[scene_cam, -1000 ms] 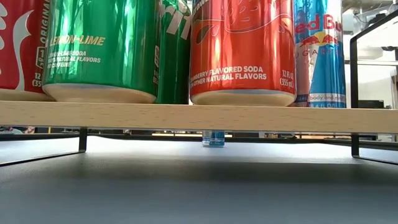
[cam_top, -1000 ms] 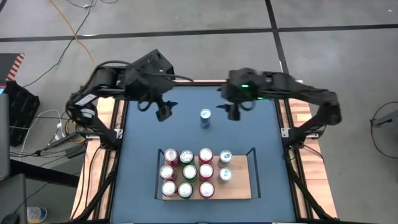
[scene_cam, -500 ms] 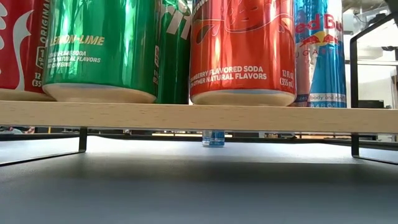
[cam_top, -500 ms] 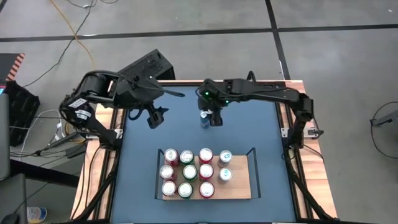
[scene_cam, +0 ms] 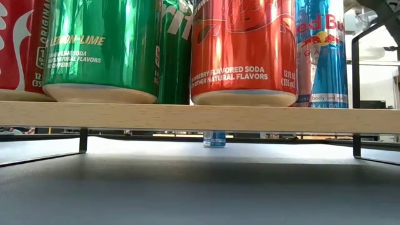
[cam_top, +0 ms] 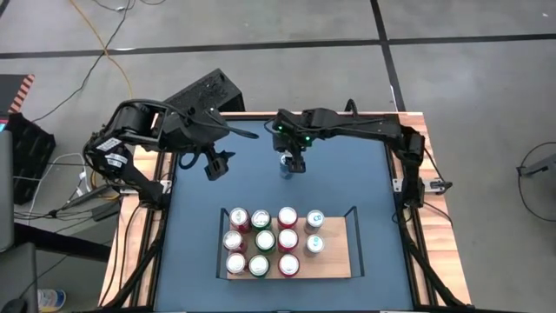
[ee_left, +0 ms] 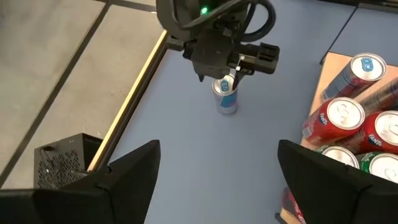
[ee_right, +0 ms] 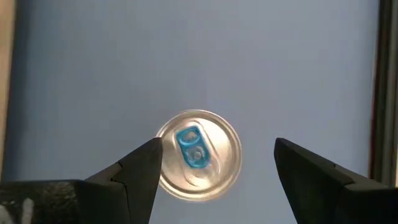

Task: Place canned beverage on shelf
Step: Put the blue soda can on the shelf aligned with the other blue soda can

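Eleven cans crowd the shelf (cam_top: 334, 261); the lone can (cam_top: 286, 165) stands apart on the bench (cam_top: 261, 187). The right hand (cam_top: 295, 163), spread, has shifted directly above it; the left hand (cam_top: 215, 164) hangs spread nearby.

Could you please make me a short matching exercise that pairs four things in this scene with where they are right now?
Things:
1. lone can
2. right gripper
3. left gripper
4. shelf

Places:
A. open, directly above the lone can
B. near edge of the table, holding eleven cans
C. upright on the blue tabletop, far from the shelf
D. open, over bare tabletop to the left of the lone can

Pairs: 1-C, 2-A, 3-D, 4-B
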Available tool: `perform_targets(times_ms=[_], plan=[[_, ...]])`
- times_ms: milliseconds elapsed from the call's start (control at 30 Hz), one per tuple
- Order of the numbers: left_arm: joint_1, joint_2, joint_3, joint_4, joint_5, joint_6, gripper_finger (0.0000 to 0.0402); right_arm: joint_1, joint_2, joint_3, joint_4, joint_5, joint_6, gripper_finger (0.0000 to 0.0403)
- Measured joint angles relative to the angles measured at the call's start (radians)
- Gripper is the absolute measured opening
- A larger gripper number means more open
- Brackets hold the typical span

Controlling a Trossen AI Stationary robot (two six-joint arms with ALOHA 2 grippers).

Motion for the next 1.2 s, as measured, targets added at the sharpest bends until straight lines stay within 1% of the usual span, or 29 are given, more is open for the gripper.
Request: perform_targets(times_ms=[100,367,667,900,967,1067,1200], plan=[[0.0,0.0,0.0,0.0,0.0,0.006,0.0311,-0.002,0.005,0.0,0.004,-0.036,0.005,0.0295],[0.0,0.0,0.0,0.0,0.0,0.036,0.0311,-0.004,-0.019,0.005,0.012,-0.041,0.003,0.0295],[0.0,0.0,0.0,0.0,-0.038,0.041,0.0311,-0.009,-0.048,0.051,0.005,-0.044,0.035,0.0295],[0.0,0.0,0.0,0.0,-0.038,0.04,0.0311,0.005,-0.001,0.049,-0.022,-0.068,0.04,0.0295],[0.0,0.0,0.0,0.0,-0.038,0.039,0.0311,0.014,0.008,0.052,0.002,-0.072,0.042,0.0295],[0.0,0.0,0.0,0.0,-0.038,0.039,0.0311,0.01,0.02,0.05,-0.04,-0.071,0.048,0.0295],[0.0,0.0,0.0,0.0,-0.038,0.038,0.0311,0.004,0.039,0.041,-0.043,-0.07,0.063,0.0295]])
